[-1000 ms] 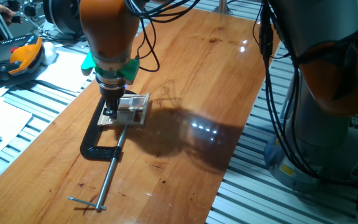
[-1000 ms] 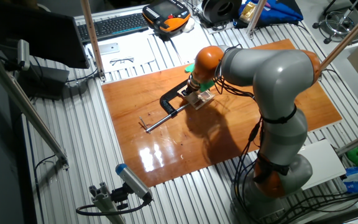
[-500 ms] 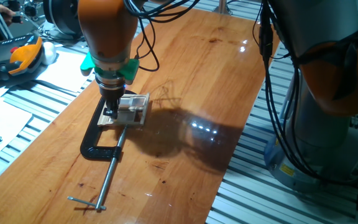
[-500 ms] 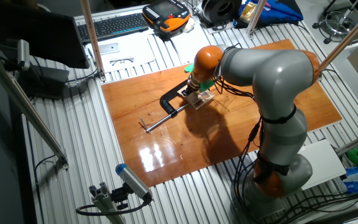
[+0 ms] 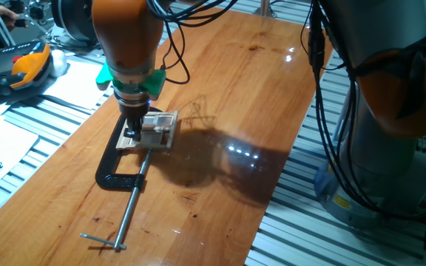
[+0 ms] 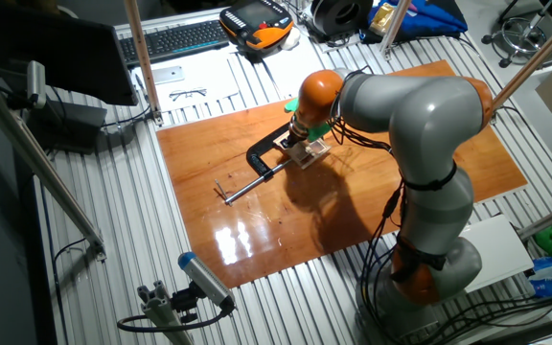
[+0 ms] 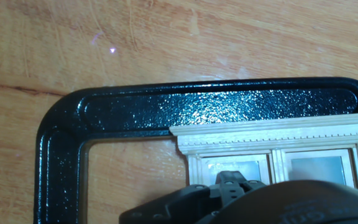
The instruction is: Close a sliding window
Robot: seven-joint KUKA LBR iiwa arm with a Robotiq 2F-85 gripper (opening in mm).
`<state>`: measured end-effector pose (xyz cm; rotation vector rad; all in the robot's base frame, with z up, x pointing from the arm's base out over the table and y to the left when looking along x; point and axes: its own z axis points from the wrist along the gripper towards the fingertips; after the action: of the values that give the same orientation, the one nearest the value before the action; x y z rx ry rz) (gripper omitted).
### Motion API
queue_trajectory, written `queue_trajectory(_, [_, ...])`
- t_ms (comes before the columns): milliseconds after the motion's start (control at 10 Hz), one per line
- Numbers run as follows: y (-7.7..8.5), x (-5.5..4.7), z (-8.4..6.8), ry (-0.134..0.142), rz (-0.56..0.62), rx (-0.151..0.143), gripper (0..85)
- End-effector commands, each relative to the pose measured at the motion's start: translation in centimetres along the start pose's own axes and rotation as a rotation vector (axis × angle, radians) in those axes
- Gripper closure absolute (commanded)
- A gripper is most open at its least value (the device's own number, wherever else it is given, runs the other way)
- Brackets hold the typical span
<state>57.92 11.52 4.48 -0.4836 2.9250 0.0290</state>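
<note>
Position: my jaws (image 5: 132, 134) are lowered onto the sliding window (image 5: 156, 130), at the end of it nearest the C-clamp (image 5: 122, 165). Whether my jaws are open or closed, I cannot tell; my own dark body hides the fingertips in the hand view, and both fixed views are too coarse at that spot.

1. Sliding window. It lies flat on the wooden table (image 5: 228, 81), inside the mouth of the C-clamp. In the hand view the pale frame (image 7: 272, 140) sits just beside the inner edge of the clamp's black arm (image 7: 216, 109), its moulded top rail running along that arm. Two clear panes show below the rail, separated by a thin wooden bar.

2. C-clamp. The black frame lies flat on the table and wraps around the window on the side away from my arm's base. Its long steel screw (image 5: 130, 207) extends away from the window towards the near table edge, ending in a cross handle.

3. Arm. The orange wrist (image 6: 314, 96) stands directly above the window.
</note>
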Motion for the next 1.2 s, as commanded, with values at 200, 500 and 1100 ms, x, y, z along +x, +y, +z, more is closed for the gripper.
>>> queue_trajectory(200, [0.07, 0.16, -0.01, 0.01, -0.001, 0.0, 85.0])
queue_trajectory(500, [0.05, 0.3, -0.06, 0.017, -0.007, 0.006, 85.0])
queue_trajectory(1100, [0.01, 0.68, -0.04, 0.042, -0.01, 0.012, 85.0])
